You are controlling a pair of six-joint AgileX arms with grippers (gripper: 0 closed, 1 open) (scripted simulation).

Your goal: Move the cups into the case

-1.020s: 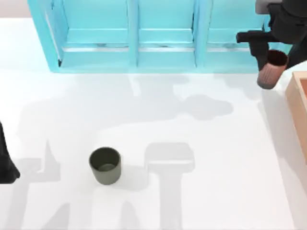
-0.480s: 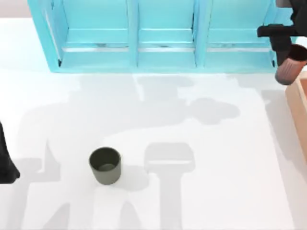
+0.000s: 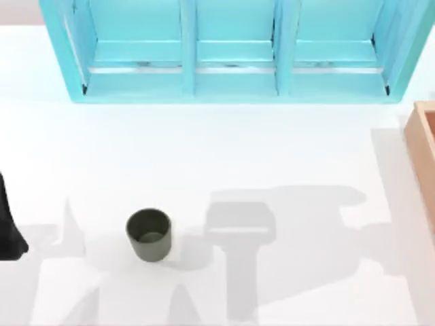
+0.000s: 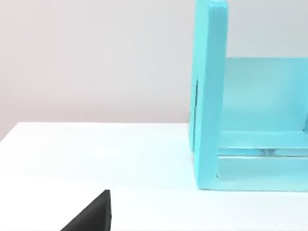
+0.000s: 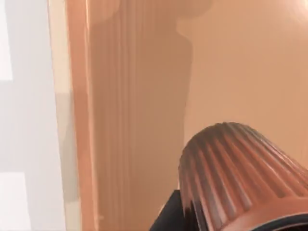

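The right end effector (image 5: 185, 211) grips the copper cup (image 5: 236, 178) above the case (image 5: 139, 96) floor; lower it upright, clear of the wall, before releasing. One green cup (image 3: 149, 234) stands on the worktop (image 3: 272, 149). The left end effector (image 3: 8, 231) is parked at the left edge; I cannot tell its state. Two cups, one case

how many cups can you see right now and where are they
2. The olive green cup stands on the white table toward the top view's lower left; the coppery ribbed cup is held by the right gripper over the tan wooden case.
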